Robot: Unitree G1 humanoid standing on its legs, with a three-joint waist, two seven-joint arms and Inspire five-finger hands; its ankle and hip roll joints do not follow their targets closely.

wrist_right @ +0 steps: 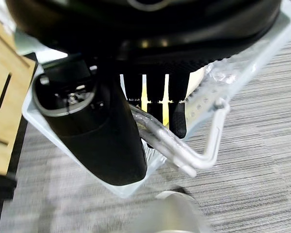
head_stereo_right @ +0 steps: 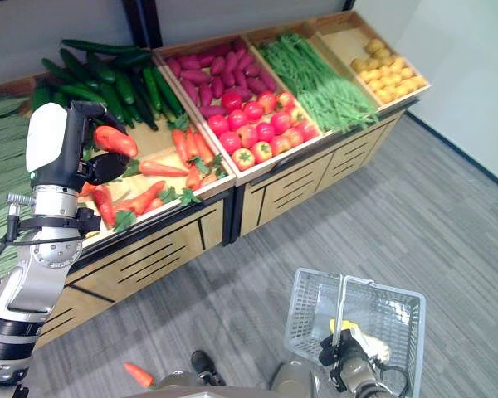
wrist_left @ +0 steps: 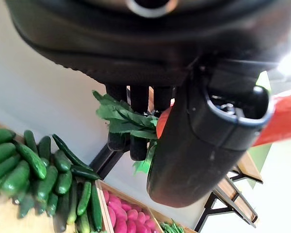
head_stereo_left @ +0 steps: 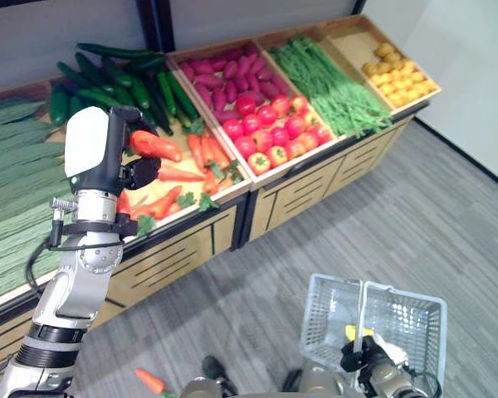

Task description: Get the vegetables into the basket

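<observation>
My left hand (head_stereo_left: 116, 162) is raised above the carrot crate and is shut on an orange carrot (head_stereo_left: 156, 146) with green leaves (wrist_left: 123, 119). The carrot's tip sticks out past the thumb (wrist_left: 203, 145). More carrots (head_stereo_left: 201, 157) lie in the wooden crate below it. Low at the right, my right hand (head_stereo_right: 349, 358) is shut on the metal handle (wrist_right: 174, 148) of a light grey plastic basket (head_stereo_left: 398, 319). Something yellow (head_stereo_left: 357, 332) lies inside the basket. Another carrot (head_stereo_left: 149, 381) lies on the floor by my feet.
The wooden stand holds cucumbers (head_stereo_left: 116, 79), purple vegetables (head_stereo_left: 232, 75), tomatoes (head_stereo_left: 274, 124), green beans (head_stereo_left: 332, 83) and yellow fruit (head_stereo_left: 398, 75). Long green vegetables (head_stereo_left: 12, 174) fill the leftmost bin. Grey carpet (head_stereo_left: 382, 224) lies open between stand and basket.
</observation>
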